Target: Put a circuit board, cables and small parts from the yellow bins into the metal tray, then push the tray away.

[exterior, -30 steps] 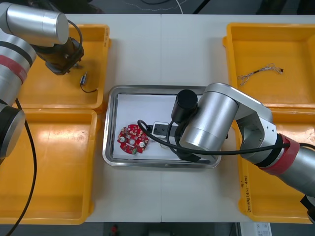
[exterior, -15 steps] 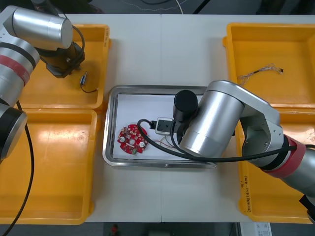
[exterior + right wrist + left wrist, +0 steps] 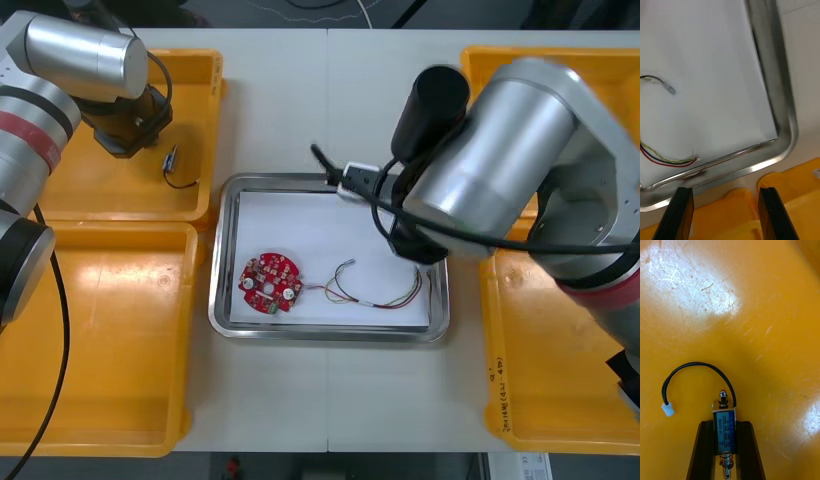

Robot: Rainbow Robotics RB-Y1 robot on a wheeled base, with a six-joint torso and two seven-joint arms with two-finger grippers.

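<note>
Starting nearest me, the red circuit board (image 3: pixel 270 284) lies toward the left side of the metal tray (image 3: pixel 218 250). The red and yellow cable (image 3: pixel 385 295) now lies loose beside it, trailing to the tray's right side. A second ago my right arm hung low over that half of the tray and covered the spot. It has since risen and swung toward the tray's far right corner, leaving the cable behind. My right pincer (image 3: pixel 725 191) has its fingers apart with nothing between them, and hangs over the right side of the tray.

So I judge the board and one cable delivered and that arm free for another fetch.

Farther off, in the yellow bin (image 3: pixel 60 190) beyond the tray's far left corner, my left pincer (image 3: pixel 725 425) is clamped on a small metal part (image 3: pixel 724 416) with a black lead. The part seems to sit low on the bin floor. It looks like the next item due for the tray.

Farthest, a thin twisted cable (image 3: pixel 530 148) waits in the yellow bin (image 3: pixel 600 190) off the tray's far right corner, so pushing the tray across the worktop (image 3: pixel 330 100) is not yet due.
</note>
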